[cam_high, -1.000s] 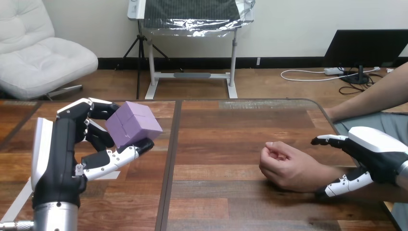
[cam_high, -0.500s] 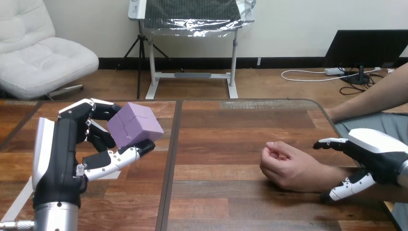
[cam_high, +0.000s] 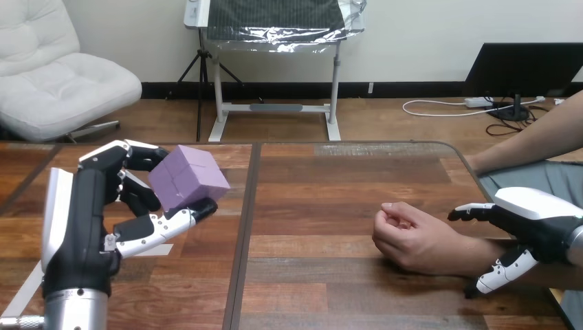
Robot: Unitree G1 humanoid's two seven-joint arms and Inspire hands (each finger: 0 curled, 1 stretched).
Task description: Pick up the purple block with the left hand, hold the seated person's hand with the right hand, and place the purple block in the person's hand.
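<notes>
My left hand (cam_high: pixel 89 220) is raised over the table's left part, shut on the purple block (cam_high: pixel 188 177), which sits tilted between its fingers and thumb. The person's hand (cam_high: pixel 407 237) rests on the table at the right, loosely curled, with nothing in it. Its forearm runs off to the right. My right hand (cam_high: pixel 533 223) is open beside that forearm. The fingers reach over the forearm's far side, and the thumb (cam_high: pixel 500 273) hangs at its near side, just apart from it. It is not closed round the wrist.
A dark seam (cam_high: pixel 240 227) runs front to back across the wooden table (cam_high: pixel 323 206), between the block and the person's hand. White tape (cam_high: pixel 27 289) marks the near left corner. The person's other arm (cam_high: pixel 536 137) crosses the far right edge.
My right hand has drawn back to the right and lower, and its thumb has come away from the person's wrist. My left hand with the block has stayed in place.
</notes>
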